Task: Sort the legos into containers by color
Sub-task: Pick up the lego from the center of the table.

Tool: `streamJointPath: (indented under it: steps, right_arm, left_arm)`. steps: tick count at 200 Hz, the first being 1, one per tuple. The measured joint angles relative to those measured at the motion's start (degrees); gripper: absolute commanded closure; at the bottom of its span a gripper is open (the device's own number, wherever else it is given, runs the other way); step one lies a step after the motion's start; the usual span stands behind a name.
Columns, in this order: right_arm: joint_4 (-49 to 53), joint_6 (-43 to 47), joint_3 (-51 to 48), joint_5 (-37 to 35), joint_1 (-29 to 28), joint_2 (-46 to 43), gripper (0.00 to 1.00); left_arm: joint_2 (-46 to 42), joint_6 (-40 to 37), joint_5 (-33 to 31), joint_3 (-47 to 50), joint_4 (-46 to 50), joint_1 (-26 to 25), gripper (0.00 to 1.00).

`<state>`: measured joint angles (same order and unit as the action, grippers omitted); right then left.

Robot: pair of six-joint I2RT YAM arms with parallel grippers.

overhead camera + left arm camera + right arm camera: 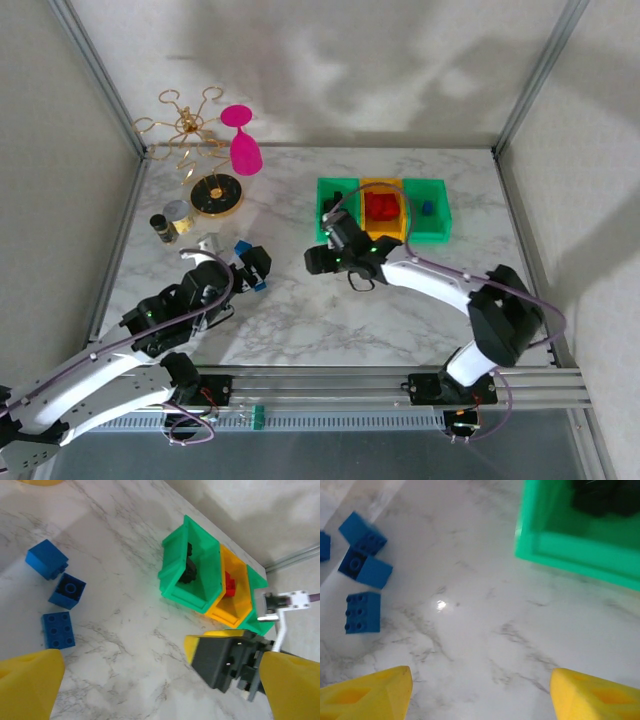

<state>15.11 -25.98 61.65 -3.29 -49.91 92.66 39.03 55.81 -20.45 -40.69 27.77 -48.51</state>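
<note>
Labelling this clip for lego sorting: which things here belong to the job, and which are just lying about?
Job: loose blue legos; left green bin holding black legos; orange bin holding red legos; right green bin holding one blue lego.
Lying about: pink glass; gold wire rack; black-and-gold disc; small jars.

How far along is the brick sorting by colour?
Mostly done, it seems: black bricks sit in the left green bin, red bricks in the orange bin, one blue brick in the right green bin. In hand: nothing; the left end effector and right end effector are both open and empty. Left: several loose blue bricks on the table.
</note>
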Motion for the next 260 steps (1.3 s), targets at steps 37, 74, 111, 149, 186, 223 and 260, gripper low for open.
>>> streamJointPath:
  steps: [37,74,111,149,186,223,260]
  right_arm:
    - [-2.54,2.14,6.69,1.2,-5.01,9.14,0.21]
    - [-4.07,4.94,15.21,2.05,-7.52,17.22,0.2]
    - [-3.82,7.3,23.96,1.84,-7.45,25.9,0.17]
    - [-2.71,7.15,31.56,1.22,-7.45,32.83,0.16]
    - [-0.48,5.4,39.43,-0.35,-7.45,38.49,0.17]
    - [1.75,3.85,42.91,-3.15,-7.45,41.44,0.25]
    - [4.68,2.56,43.15,-5.88,-7.45,41.62,0.36]
  left_arm:
    - [-2.34,1.25,-0.72,0.11,3.32,0.28,0.0]
    - [-4.44,2.12,-1.97,0.17,5.57,0.39,0.0]
    - [-7.1,2.4,-3.37,0.52,6.97,0.74,0.0]
    - [-9.75,2.51,-4.55,1.27,7.89,0.76,0.0]
    - [-10.56,2.51,-5.88,1.29,8.48,0.9,0.0]
    - [-10.97,2.51,-6.27,1.29,8.52,1.01,0.0]
    - [-10.97,2.51,-6.4,1.44,8.48,1.01,0.0]
